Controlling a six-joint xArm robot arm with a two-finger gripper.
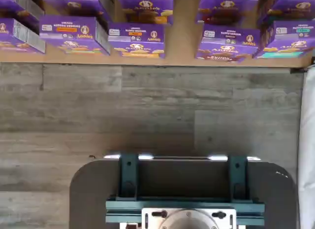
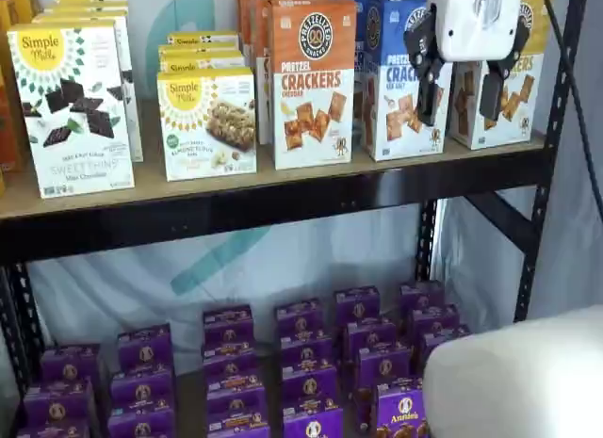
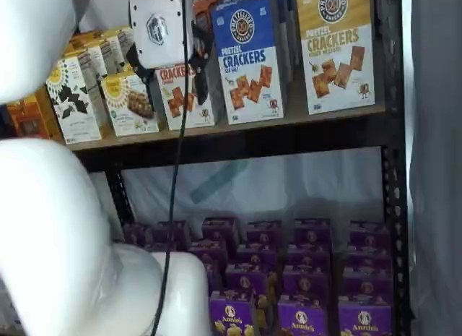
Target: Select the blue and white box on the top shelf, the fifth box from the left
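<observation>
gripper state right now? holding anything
gripper: open, a plain gap between its two black fingers, nothing held; it hangs in front of the blue and white box without gripping it.

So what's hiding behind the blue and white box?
Behind the blue and white box on the top shelf, edges of more blue boxes show. How many stand there is hidden.

White gripper (image 2: 460,101) with two black fingers spread apart, hanging in front of the blue and white box (image 2: 396,80), orange cracker box (image 2: 312,80) beside it, all standing on the top shelf (image 2: 236,207), purple boxes (image 2: 311,372) on the level below
</observation>
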